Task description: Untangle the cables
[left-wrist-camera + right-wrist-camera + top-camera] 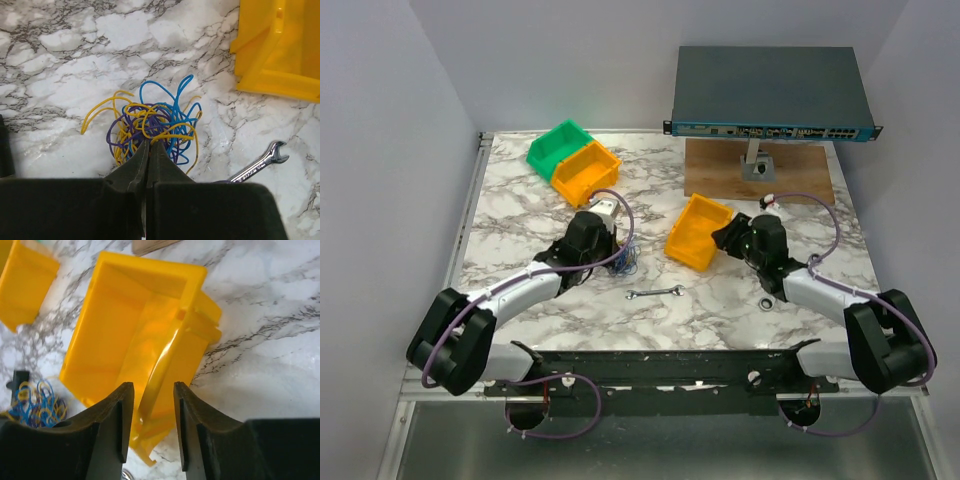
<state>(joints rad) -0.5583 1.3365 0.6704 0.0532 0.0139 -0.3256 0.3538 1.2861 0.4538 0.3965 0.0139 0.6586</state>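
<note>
From above, the cables (628, 258) sit in one small knot near the middle of the tabletop (510, 235), a little toward its left edge, with the left claw (620, 248) right at them. The right claw (723, 236) is at a yellow bin (698, 232) toward the right edge. One green bin (558, 147) and one orange bin (585, 170) stand near the far left corner, and one wrench (654, 293) lies toward the near edge.

The left wrist view shows blue, yellow and purple strands looped through each other. I cannot count the separate wires. The left claw's tips are pressed together at the near side of the knot, but I cannot tell whether a strand is nipped between them. Nothing looks pulled free, so I judge nearly all of the untangling is left.

In the right wrist view the right claw's fingers stand apart and hold nothing, with the yellow bin's wall in line with the gap.
</note>
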